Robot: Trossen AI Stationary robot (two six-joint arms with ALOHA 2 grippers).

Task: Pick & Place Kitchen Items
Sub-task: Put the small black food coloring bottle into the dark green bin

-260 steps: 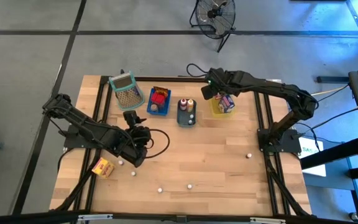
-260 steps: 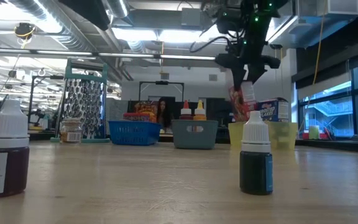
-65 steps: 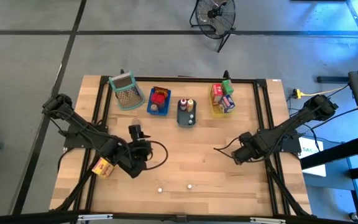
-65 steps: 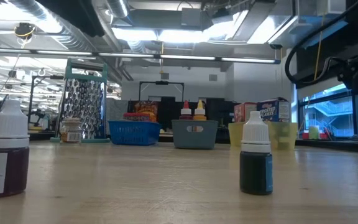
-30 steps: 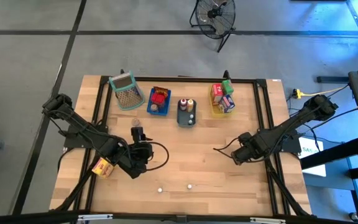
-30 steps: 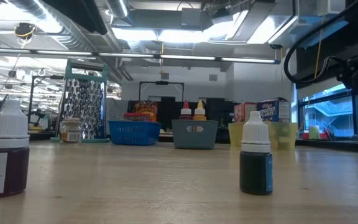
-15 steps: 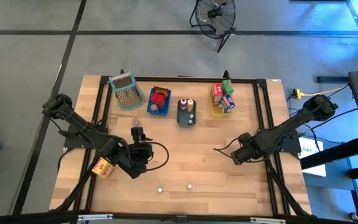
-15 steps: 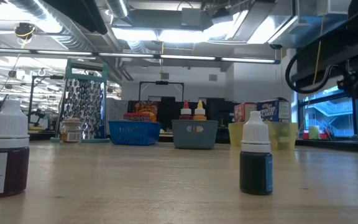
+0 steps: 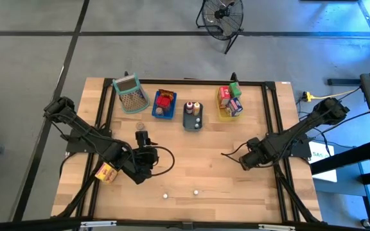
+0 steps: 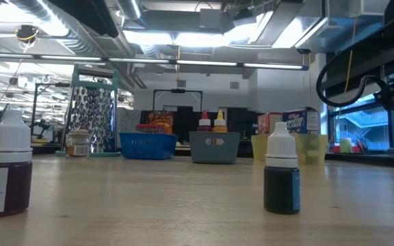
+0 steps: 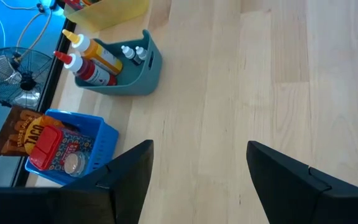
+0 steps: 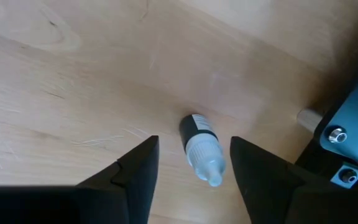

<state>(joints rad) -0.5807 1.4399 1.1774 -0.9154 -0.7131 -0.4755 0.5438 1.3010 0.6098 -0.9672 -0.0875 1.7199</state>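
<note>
The right pincer [image 12: 194, 142] is low over the bench [image 9: 204, 163], close to its right edge. From above, its body [image 9: 246, 157] hides what lies beneath. Its own camera shows a small white-capped bottle [image 12: 201, 149] standing upright on the wood. This bottle is between the two spread fingers [image 12: 138, 168] and touches neither. In the level view only a dark piece of this arm and a cable loop show, cut off at the right edge.

The left pincer [image 11: 199, 146] is also spread and holds nothing. It sits left of the bench's middle [image 9: 142, 137], facing the far row. The yellow-orange carton [image 9: 106, 172] lies near the left edge, partly tucked under that arm.

Along the far edge stand the box grater [image 9: 130, 93], blue tray [image 9: 164, 112], grey tray [image 9: 193, 123] and yellow tray [image 9: 222, 114]. The cartons in the yellow tray are too small to read. A little jar [image 9: 140, 126] stands just in front of the grater.

The middle of the bench is open wood. Two more bottles [image 9: 165, 195] [image 9: 196, 191] stand near the front edge, well apart from both arms.

Some seconds ago the right arm reached over the yellow tray. Now it is down at the right side. In the last half second only its dark part in the level view has shifted slightly.
</note>
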